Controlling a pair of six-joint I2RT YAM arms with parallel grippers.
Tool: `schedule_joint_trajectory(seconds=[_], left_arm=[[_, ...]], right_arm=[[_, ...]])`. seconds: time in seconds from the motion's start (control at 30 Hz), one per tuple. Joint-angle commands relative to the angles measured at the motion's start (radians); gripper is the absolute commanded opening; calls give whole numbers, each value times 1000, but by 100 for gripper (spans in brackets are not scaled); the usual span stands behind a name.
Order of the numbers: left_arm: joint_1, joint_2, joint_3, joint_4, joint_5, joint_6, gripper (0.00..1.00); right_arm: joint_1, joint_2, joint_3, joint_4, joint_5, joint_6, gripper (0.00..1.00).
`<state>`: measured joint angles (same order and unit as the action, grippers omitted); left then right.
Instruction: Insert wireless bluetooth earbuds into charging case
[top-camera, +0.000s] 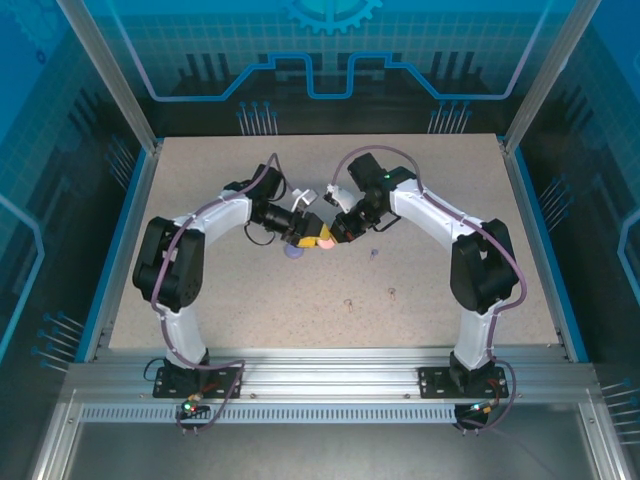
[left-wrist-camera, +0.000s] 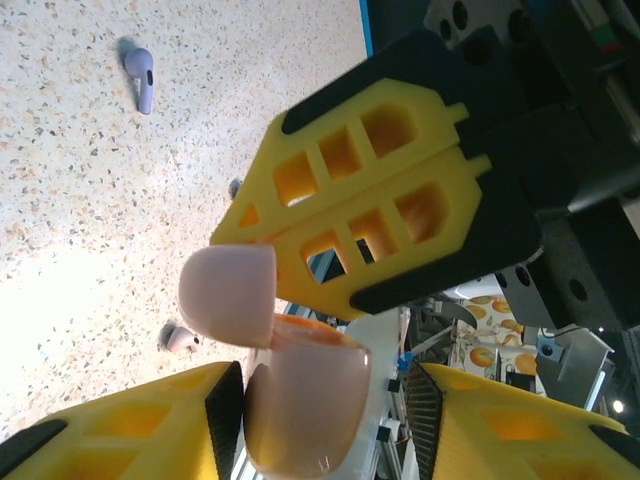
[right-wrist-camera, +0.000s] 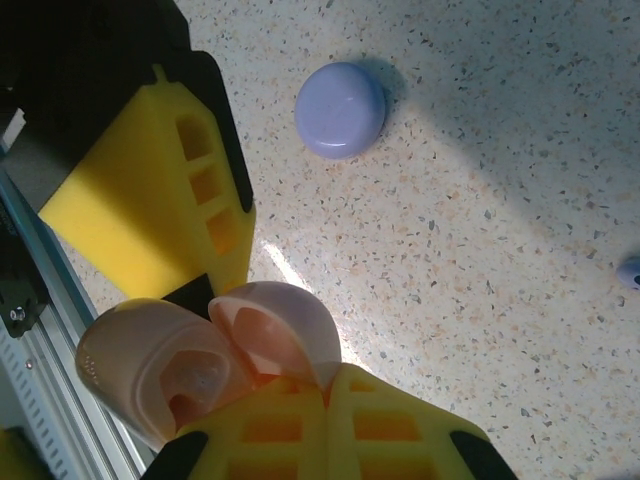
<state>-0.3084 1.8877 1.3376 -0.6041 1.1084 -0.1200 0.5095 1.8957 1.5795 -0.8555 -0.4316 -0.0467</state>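
Pink case (right-wrist-camera: 160, 375) looks open and empty; left jaws gape around it, right jaws are closed against its lid (right-wrist-camera: 270, 325). Lavender earbud (left-wrist-camera: 140, 80) lies at eleven o'clock; none inserted.

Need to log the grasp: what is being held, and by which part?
The open pink case: the shut right hand seems to pinch its lid at the rim. The left hand brackets the case, with a gap on one side.
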Motion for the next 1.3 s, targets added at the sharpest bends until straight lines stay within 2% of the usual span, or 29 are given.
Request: schedule_joint_trajectory(seconds=[0.0, 0.27, 0.43, 0.63, 0.67, 0.7, 0.77, 0.8, 0.9, 1.0, 1.1, 1.17, 1.27], left_arm=[[-13, 14, 25, -52, 24, 43, 50], [-15, 17, 3, -31, 21, 38, 43], [-14, 21, 2, -27, 21, 37, 32], [-15, 25, 2, -25, 18, 37, 10], [-14, 25, 2, -25, 18, 38, 6], [-14, 25, 0, -24, 15, 39, 3], [-12, 19, -8, -17, -1, 41, 0], [-12, 15, -14, -12, -8, 40, 0], [-3, -18, -58, 48, -33, 12, 0], [0, -95, -144, 206, -85, -47, 0], [0, -224, -322, 526, -194, -171, 0], [0, -315, -465, 771, -321, -227, 0], [-4, -423, -627, 1026, -520, -256, 0]], right_arm=[[2, -37, 4, -12, -34, -16, 0], [2, -39, 5, -10, -38, -12, 0], [1, -39, 9, -13, -35, -12, 0], [2, -46, 14, -9, -29, 0, 0], [0, -53, 14, -3, -20, 12, 6], [-4, -61, 11, 6, -16, 27, 16], [-27, -92, 4, 30, -3, 82, 48], [-43, -111, -5, 48, -7, 107, 56], [-119, -185, -55, 112, -30, 229, 68], [-171, -270, -125, 161, -50, 321, 69], [-166, -333, -179, 140, 24, 363, 68], [-159, -374, -234, 134, 75, 396, 68], [-130, -428, -323, 126, 144, 425, 68]])
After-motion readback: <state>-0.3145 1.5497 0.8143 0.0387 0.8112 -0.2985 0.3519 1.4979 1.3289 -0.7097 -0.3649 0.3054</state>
